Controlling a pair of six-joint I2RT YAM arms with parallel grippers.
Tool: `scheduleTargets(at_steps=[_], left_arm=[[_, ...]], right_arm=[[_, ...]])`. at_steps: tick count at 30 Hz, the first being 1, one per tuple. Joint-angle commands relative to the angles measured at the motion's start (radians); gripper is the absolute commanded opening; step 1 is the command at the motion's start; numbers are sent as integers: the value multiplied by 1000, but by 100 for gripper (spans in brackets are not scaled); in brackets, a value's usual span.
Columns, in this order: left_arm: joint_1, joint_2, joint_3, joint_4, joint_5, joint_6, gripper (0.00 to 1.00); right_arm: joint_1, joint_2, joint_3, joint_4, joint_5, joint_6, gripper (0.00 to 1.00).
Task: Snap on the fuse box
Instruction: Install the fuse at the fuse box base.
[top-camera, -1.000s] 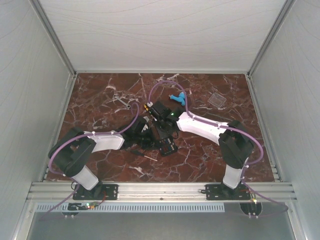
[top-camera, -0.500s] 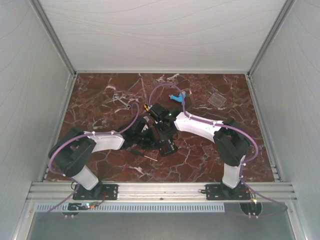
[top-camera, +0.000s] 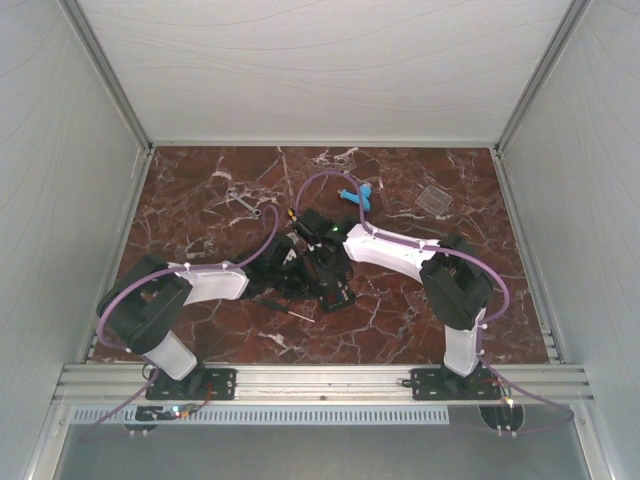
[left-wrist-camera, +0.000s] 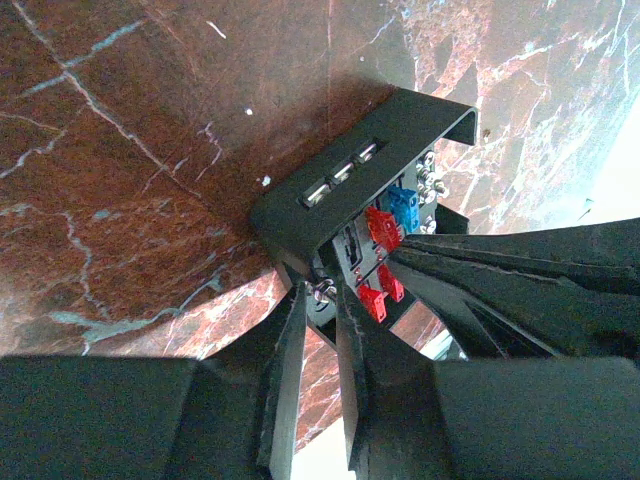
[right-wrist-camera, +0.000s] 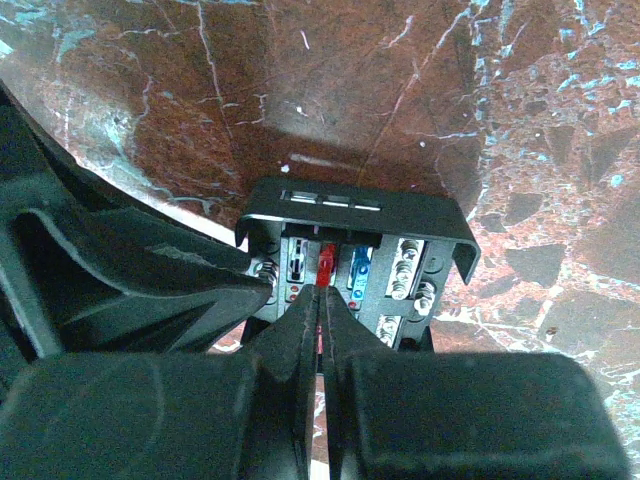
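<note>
The right gripper (right-wrist-camera: 322, 292) is closed, its tips at a red fuse (right-wrist-camera: 326, 258). The left gripper (left-wrist-camera: 320, 305) clamps a wall of the fuse box (left-wrist-camera: 350, 175), which is mid-table. A sideways tug could tilt the box or dislodge that fuse. There is one box, one clear cover (top-camera: 435, 199) lying well apart, three red fuses and one blue fuse (left-wrist-camera: 402, 208).

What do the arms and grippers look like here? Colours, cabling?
Left arm and right arm: white shell links, black joint housings, a purple cable looped along each. Left gripper and right gripper: all black, two flat tapered fingers.
</note>
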Motion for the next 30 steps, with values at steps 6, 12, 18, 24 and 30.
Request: scheduleTargets(at_steps=[6,12,18,24,30], left_arm=[[-14,34,-34,-115,-22,33,17],[-14,40,-36,-112,-22,32,17],[-14,43,-33,-113,-22,32,17],[-14,41,-30,-117,-25,33,17],[-14,39,-29,-116,-25,33,17]], right_arm=[[11,102,-32,-61,92,4,0],[15,152,-87,-8,87,-4,0],[16,171,-103,47,84,-5,0],[19,18,-73,67,31,-30,0],[19,-96,-17,57,47,-32,4]])
